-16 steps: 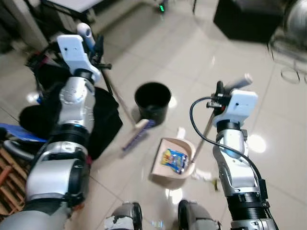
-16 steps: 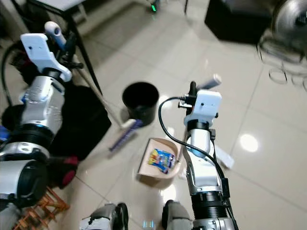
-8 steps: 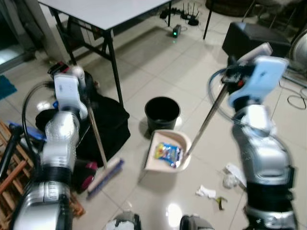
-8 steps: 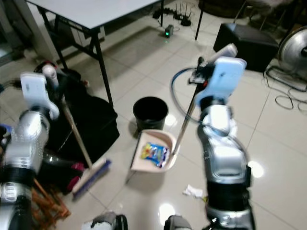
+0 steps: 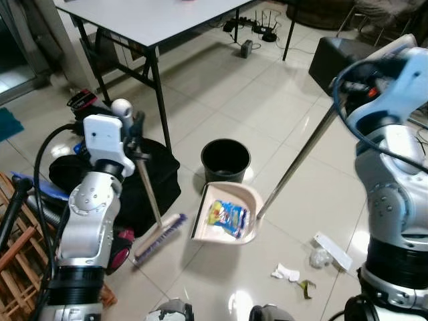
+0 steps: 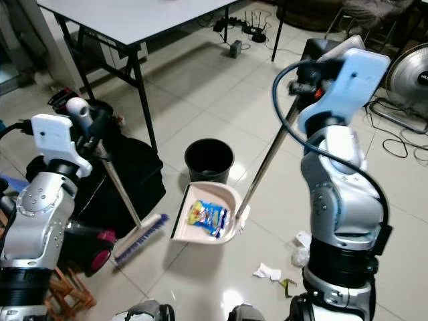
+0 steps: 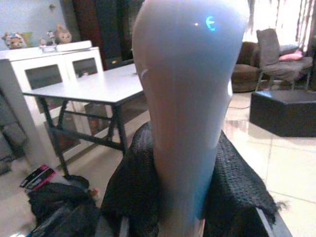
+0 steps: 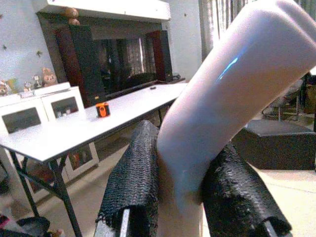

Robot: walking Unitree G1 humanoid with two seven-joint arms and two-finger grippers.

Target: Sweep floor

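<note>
Landmark: bin (image 5: 225, 159), black, upright on the floor.
Dustpan (image 5: 225, 212): just short of the bin on the robot's side, lifted off the floor; held a wrapper (image 5: 227, 219).
Dustpan handle (image 5: 299, 159): long axis ran up and rightward from the pan's right rim, away from the bin.
Right pincer (image 8: 183, 163): pressed on the handle's top end, high and right of the bin.
Broom (image 5: 158, 237): bristles on the floor left of the bin and the pan; stick leaned up and leftward.
Left pincer (image 7: 190, 163): clamped on the stick's top.
Scraps (image 5: 288, 272): right of the pan, farther from the bin, well apart from the bristles.
Judgement: pan nearer the scraps than the broom; broom needed to cross over.
</note>
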